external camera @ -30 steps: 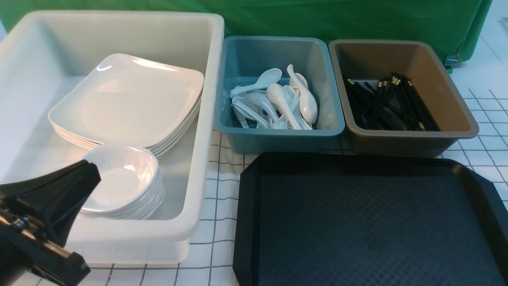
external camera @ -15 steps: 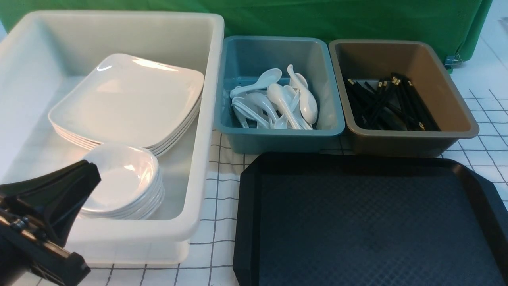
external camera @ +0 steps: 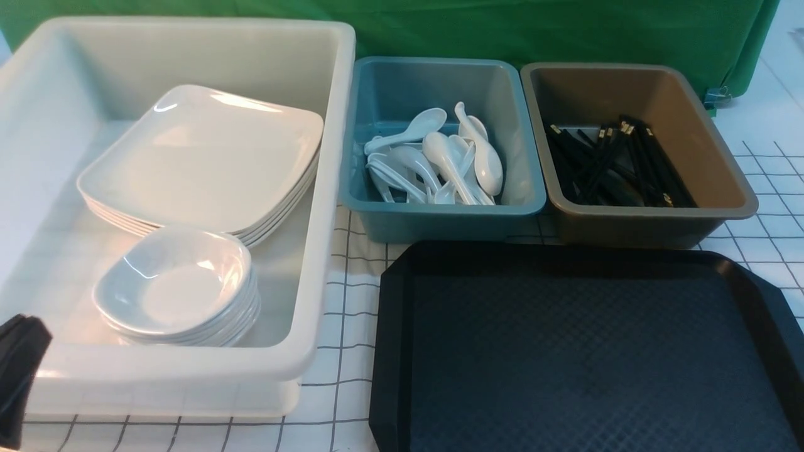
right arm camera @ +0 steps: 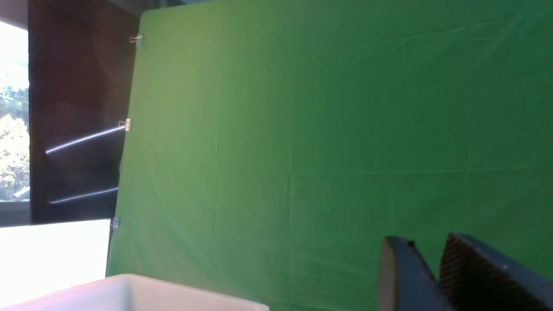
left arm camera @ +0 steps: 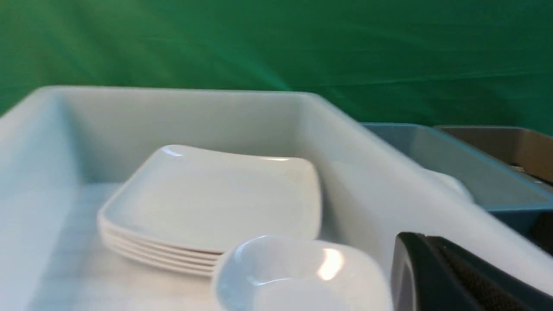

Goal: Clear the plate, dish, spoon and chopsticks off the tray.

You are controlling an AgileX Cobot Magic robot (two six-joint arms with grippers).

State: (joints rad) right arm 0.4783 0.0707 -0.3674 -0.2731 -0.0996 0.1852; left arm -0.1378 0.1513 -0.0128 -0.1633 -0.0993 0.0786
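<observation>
The black tray [external camera: 565, 351] lies at the front right with nothing on it. A stack of large white plates [external camera: 207, 157] and a stack of small white dishes [external camera: 179, 289] sit in the white bin [external camera: 333, 188]. Several white spoons [external camera: 440, 160] lie in the teal bin [external camera: 440, 216]. Black chopsticks [external camera: 615, 163] lie in the brown bin [external camera: 653, 220]. My left gripper [external camera: 19, 358] is at the front left corner, outside the white bin; in the left wrist view it [left arm camera: 414, 242] looks shut and empty, near the dishes [left arm camera: 298, 276] and plates [left arm camera: 216, 203]. My right gripper [right arm camera: 425, 244] is empty with a narrow gap between its tips, facing the green backdrop.
The three bins stand side by side behind and left of the tray. A green cloth backdrop [external camera: 502, 31] hangs behind them. The table has a white cloth with a grid pattern [external camera: 342, 351]. The right arm does not show in the front view.
My left gripper has pulled back from over the small dishes to the front left corner. The stack of dishes is now fully visible. Nothing else moved.
</observation>
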